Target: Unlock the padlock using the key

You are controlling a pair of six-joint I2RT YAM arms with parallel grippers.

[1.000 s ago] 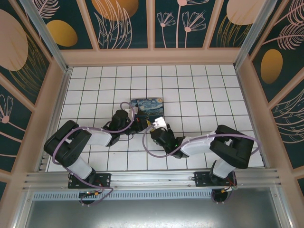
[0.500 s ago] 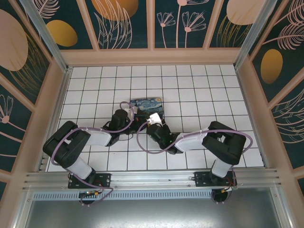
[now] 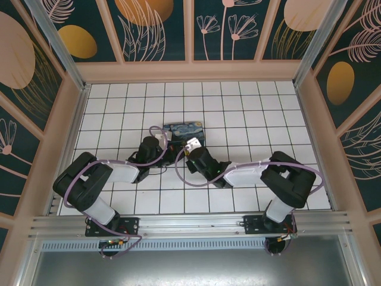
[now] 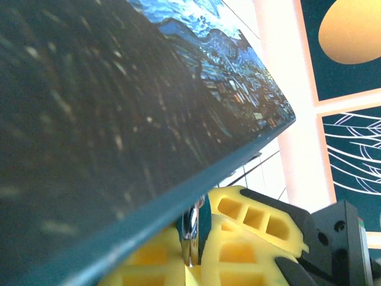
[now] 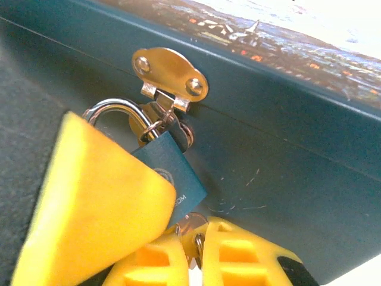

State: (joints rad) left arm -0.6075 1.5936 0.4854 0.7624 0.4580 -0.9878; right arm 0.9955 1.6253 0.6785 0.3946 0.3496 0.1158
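The padlock (image 5: 175,173), a small teal body with a silvery shackle (image 5: 110,109), hangs from the brass hasp (image 5: 169,72) on the front of the painted blue box (image 3: 183,132). The key (image 5: 193,223) sticks out of the padlock's underside. My right gripper (image 5: 198,241) is shut on the key's head. My left gripper (image 4: 193,247) is shut on the padlock (image 4: 203,225), seen edge-on between its yellow fingers; one of those fingers (image 5: 89,208) covers the padlock's left side in the right wrist view. From above, both grippers (image 3: 170,151) (image 3: 184,152) meet at the box's near side.
The box sits on a white tiled floor (image 3: 250,119) inside a walled pen with patterned panels (image 3: 149,30). Purple cables (image 3: 178,173) loop beside both arms. Open tiles lie behind and to either side of the box.
My right gripper has closed on the key, and its arm has shifted slightly toward the box. The left arm has stayed where it was, holding the padlock.
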